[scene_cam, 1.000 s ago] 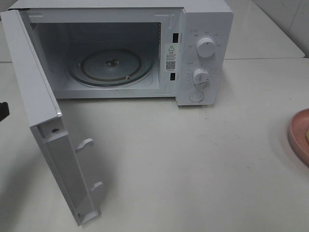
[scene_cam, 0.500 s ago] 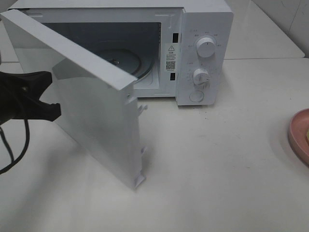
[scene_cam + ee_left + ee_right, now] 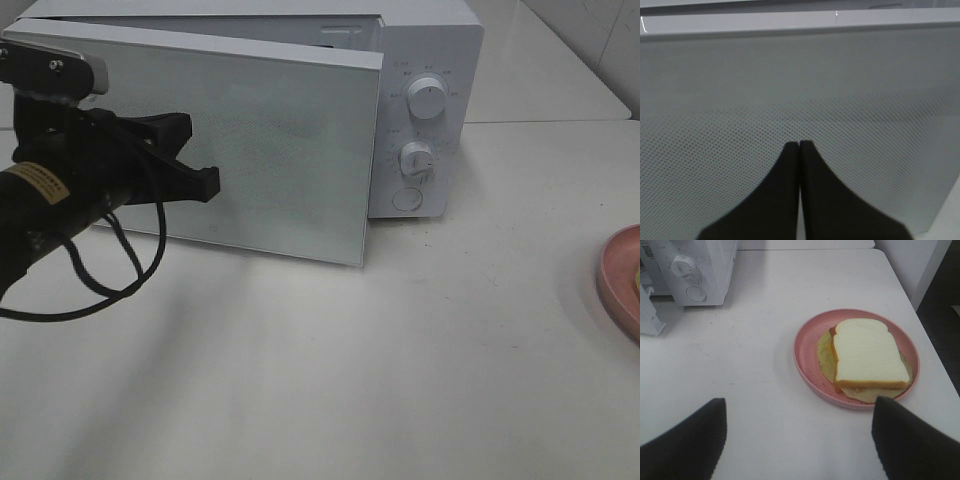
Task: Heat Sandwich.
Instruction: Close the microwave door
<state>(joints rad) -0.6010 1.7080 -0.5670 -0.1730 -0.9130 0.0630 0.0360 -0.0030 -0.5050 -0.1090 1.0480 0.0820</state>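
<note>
left jaws pressed together against my microwave door (image 3: pixel 800 90), right jaws wide above table (image 3: pixel 765 365), sandwich (image 3: pixel 867 354) on plate (image 3: pixel 807 347) at three o'clock

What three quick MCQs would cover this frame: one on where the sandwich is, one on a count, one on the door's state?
1. Where is the sandwich?
A. in the microwave
B. on the pink plate
C. in the right gripper

2. How many round knobs on the microwave panel?
A. one
B. two
C. four

3. The microwave door is:
A. wide open
B. removed
C. nearly shut

Answers: 1 B, the right wrist view shows it lying on the plate; 2 B, two knobs stand one above the other; 3 C, the shut left gripper is against its front.
</note>
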